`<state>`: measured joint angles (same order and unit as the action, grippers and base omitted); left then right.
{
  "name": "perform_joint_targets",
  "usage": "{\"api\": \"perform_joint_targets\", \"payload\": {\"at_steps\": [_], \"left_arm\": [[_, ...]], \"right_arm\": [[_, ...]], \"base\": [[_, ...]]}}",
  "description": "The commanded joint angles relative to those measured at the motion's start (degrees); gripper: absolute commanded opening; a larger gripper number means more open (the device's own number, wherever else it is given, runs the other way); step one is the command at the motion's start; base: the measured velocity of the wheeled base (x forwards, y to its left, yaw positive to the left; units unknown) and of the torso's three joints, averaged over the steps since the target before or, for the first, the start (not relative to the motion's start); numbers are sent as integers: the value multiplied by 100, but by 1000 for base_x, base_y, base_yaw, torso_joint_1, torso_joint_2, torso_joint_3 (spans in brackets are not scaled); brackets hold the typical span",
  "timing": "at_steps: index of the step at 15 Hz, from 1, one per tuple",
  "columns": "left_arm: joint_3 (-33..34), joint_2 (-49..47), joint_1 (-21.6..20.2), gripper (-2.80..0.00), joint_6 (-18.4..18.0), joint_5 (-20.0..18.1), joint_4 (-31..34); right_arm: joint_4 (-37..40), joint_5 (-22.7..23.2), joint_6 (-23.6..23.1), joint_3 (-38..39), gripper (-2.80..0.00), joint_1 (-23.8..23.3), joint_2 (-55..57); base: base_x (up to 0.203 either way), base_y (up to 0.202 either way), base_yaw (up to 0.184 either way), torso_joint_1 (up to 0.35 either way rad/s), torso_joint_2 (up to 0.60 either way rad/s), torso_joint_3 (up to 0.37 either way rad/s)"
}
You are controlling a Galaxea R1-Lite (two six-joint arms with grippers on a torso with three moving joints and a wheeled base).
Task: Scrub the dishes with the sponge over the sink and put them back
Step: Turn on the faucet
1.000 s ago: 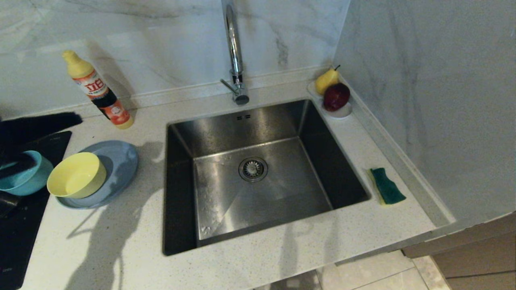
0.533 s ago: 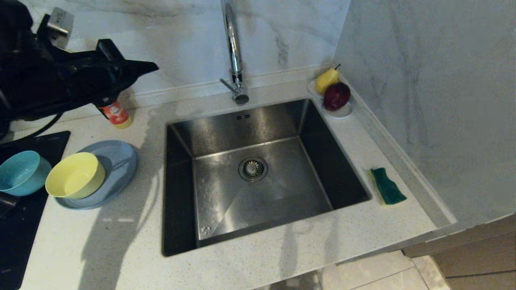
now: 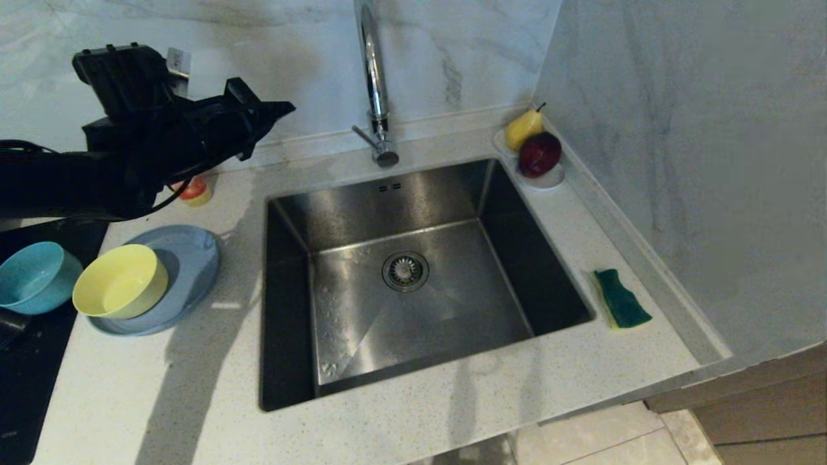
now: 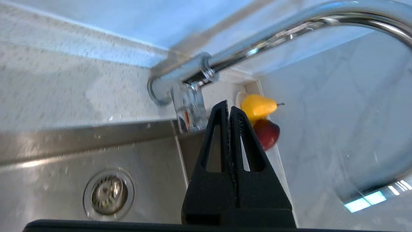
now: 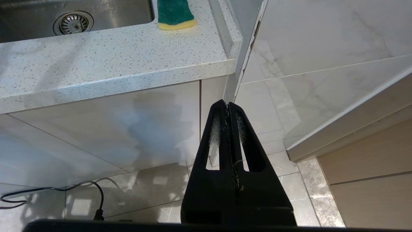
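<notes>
Head view shows the left gripper, fingers pressed together and empty, raised over the far-left counter. Below it sit the teal bowl, yellow bowl and grey-blue plate. Right of the sink lies the sponge. Above countertop height, out in front of the counter, the right gripper is closed.

We see a yellow pear and a dark red apple touching on a small white saucer in the counter's back corner. A bottle, mostly hidden, stands by the marble wall; it may be dish soap. A black cooktop lies on the speckled countertop; a black cable trails over the floor tiles.
</notes>
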<state>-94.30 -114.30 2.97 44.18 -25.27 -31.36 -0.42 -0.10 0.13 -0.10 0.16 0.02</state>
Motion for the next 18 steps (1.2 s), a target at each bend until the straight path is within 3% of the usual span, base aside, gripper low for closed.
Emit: {"api": "perform_joint_targets", "payload": {"at_steps": [1, 6, 11, 18], "left_arm": [[-523, -518, 0, -280, 34, -20, 6], [-1337, -1144, 151, -280, 46, -19, -29], [-1362, -1343, 370, -280, 47, 12, -500], [-1362, -1408, 555, -280, 38, 119, -520]], "right_arm": [[-2, 1, 4, 1, -280, 2, -11], [-2, 1, 4, 1, -280, 2, -11], [-2, -6, 4, 1, -280, 2, -11], [-2, 1, 4, 1, -280, 2, -11]], "base": [[0, 0, 0, 0, 0, 0], [0, 0, 0, 0, 0, 0], [0, 0, 0, 0, 0, 0], [0, 0, 0, 0, 0, 0]]}}
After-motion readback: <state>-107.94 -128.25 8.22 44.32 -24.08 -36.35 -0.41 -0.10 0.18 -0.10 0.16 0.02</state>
